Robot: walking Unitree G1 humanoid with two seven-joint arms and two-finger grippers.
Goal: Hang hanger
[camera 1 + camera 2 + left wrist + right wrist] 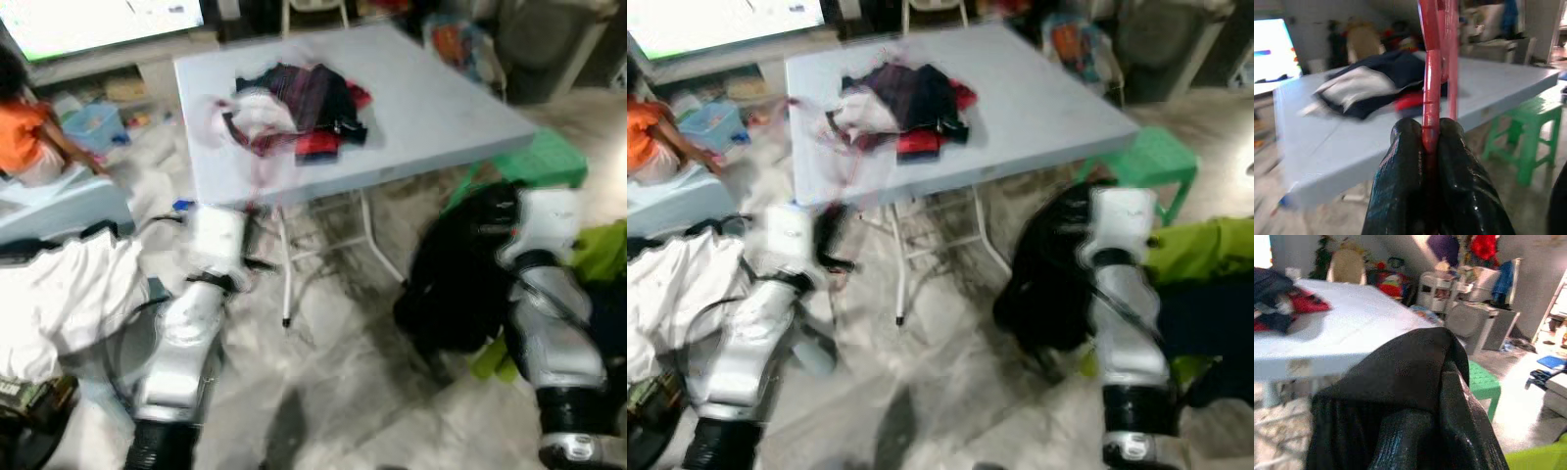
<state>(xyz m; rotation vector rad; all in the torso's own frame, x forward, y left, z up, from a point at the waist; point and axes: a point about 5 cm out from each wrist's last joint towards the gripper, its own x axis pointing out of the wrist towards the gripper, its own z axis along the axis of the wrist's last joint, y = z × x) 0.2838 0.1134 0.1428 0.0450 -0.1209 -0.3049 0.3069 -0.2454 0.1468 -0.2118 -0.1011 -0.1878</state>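
Gripping a red hanger [1431, 88], left tool [1426, 147] clamped tight on it, right tool [1415, 431] wrapped in black garment [456, 274], its opening unclear, clothes pile [294, 108] on pale counter [431, 108].

No text, label, brand or number can be read; the bright screen [98, 22] behind the table [431, 108] is a blur.

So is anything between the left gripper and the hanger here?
No. The left gripper is already shut on the red hanger, its fingers pinching it directly. The right gripper holds a black garment.
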